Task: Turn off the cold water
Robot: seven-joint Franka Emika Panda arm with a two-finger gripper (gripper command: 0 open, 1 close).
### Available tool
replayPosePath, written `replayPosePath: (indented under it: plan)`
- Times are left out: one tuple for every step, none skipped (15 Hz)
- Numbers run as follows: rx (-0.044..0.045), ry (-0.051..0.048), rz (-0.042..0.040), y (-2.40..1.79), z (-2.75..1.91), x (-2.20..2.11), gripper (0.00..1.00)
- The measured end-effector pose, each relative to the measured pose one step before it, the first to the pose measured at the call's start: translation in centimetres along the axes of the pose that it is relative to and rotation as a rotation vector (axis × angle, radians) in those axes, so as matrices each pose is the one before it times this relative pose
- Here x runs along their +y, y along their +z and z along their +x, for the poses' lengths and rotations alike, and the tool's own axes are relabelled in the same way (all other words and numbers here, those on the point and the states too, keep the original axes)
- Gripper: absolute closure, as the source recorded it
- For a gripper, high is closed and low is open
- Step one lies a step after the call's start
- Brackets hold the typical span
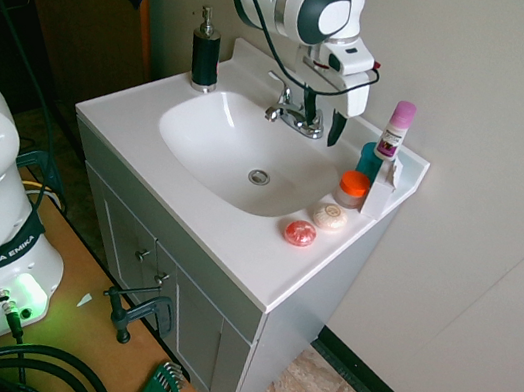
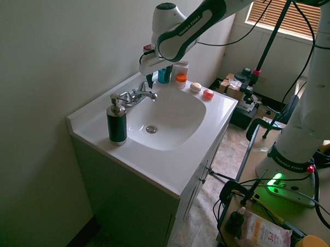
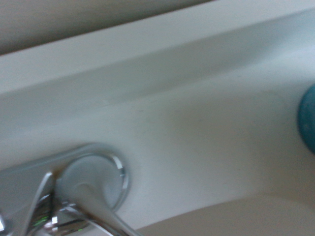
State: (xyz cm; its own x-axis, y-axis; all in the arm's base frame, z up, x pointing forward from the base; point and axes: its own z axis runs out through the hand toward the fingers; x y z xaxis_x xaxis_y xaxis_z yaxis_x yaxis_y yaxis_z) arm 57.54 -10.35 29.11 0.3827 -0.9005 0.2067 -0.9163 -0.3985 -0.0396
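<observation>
Chrome faucet point(image 1: 294, 112) at the back of the white sink point(image 1: 211, 136), with its curved spout reaching over the basin and a short lever on each side. The right-hand lever handle point(image 1: 314, 116) — the cold one — sits on the side nearest the toiletries, and no stream of water shows from the spout. The gripper point(image 1: 334, 126) hangs just above and beside that lever, its dark fingers pointing down. In the first exterior view the jaws are wide open, with nothing between them; whether a finger touches the lever I cannot tell. The second exterior view shows the gripper point(image 2: 150, 79) at the same spot, just behind the faucet point(image 2: 136, 95), near the back wall.

The wrist view is blurred: it shows the round chrome base and the lever point(image 3: 93, 196) close up, white bench surface around it, and a sliver of a teal cup point(image 3: 307, 118) at one edge.

On the bench, a dark soap dispenser point(image 1: 205, 52) with a silver pump stands at the far corner from the gripper, well apart from it. On the gripper's side stand the teal cup point(image 1: 370, 160), a white bottle with a pink cap point(image 1: 394, 130), an orange-lidded jar point(image 1: 352, 188), a cream round soap point(image 1: 329, 216) and a pink round soap point(image 1: 300, 232) — all near one another along the sink's edge.
</observation>
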Motion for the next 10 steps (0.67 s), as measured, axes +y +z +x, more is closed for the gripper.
replayPosePath:
  plan:
    - [0.00830, 0.01239, -0.00728, 0.120, 0.897, 0.612, 0.00]
    - [0.00652, 0.01328, -0.00353, 0.086, 0.803, 0.516, 0.00]
    - [0.00685, 0.00888, 0.00306, -0.025, 0.558, 0.222, 0.00]
    - [0.00763, 0.00397, 0.00969, -0.159, 0.379, -0.101, 0.00]
    - [0.00603, 0.00044, 0.00857, -0.185, 0.224, -0.310, 0.00]
    - [0.00624, -0.00216, 0.00720, -0.144, 0.186, -0.531, 0.00]
    - [0.00629, -0.00391, 0.00717, -0.088, 0.128, -0.702, 0.00]
    - [-0.00041, -0.00200, -0.00158, 0.132, -0.009, -0.510, 0.00]
    - [-0.00359, -0.00228, -0.00512, 0.213, -0.158, -0.195, 0.00]
    - [-0.00077, -0.00294, -0.00093, 0.093, -0.155, -0.099, 0.00]
